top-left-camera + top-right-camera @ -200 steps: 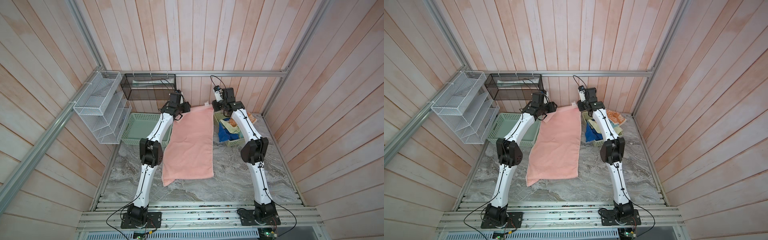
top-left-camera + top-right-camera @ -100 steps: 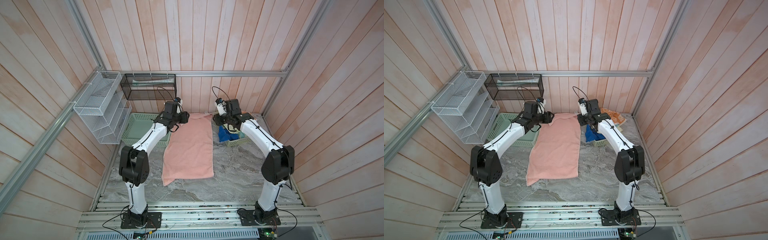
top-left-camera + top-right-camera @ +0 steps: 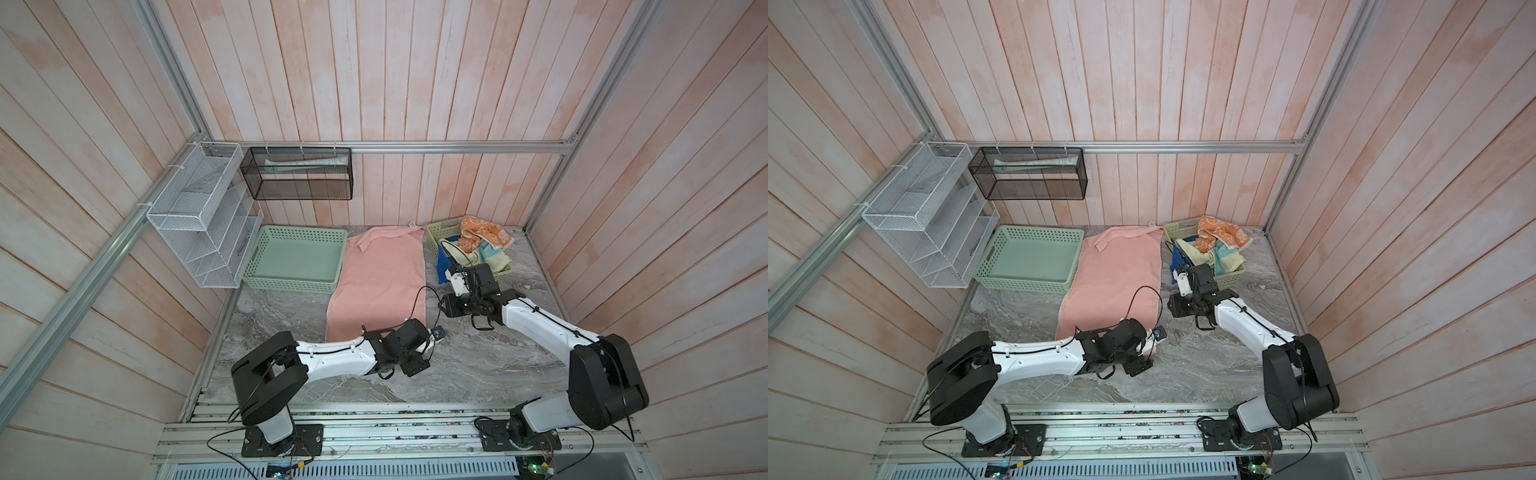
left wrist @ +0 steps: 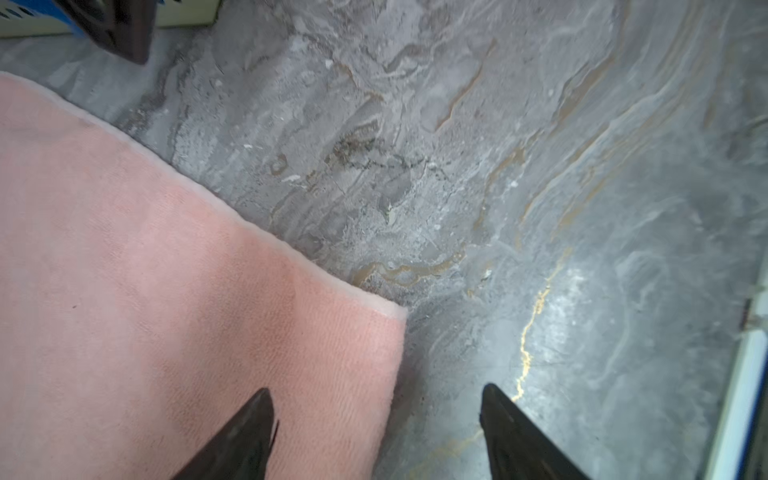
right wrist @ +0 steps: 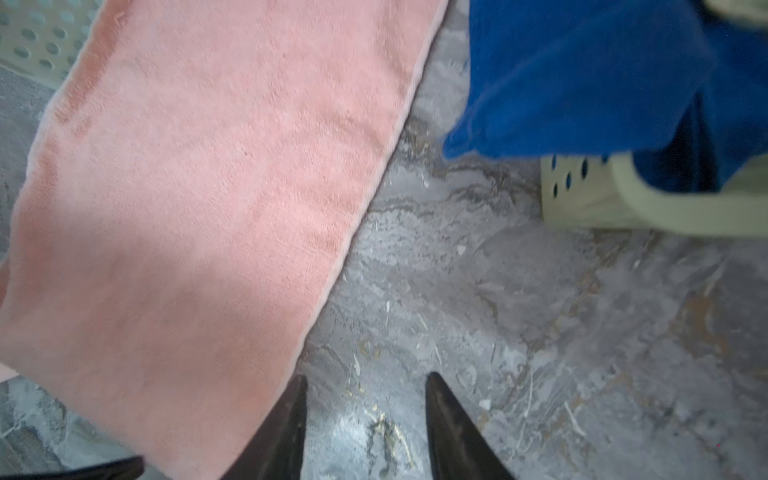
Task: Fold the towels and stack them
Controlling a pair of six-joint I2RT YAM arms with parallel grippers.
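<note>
Top views high, angled down — wrist views close, sharing pink towel [image 4: 166,270].

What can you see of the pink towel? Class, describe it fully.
The pink towel is soft terry, spread flat on the marble table, between the green basket and the cream basket. Its far left corner is folded over; a small white tag shows at the far edge. The open left gripper straddles its near right corner; the open right gripper hangs beside its right edge; neither holds it.
</note>
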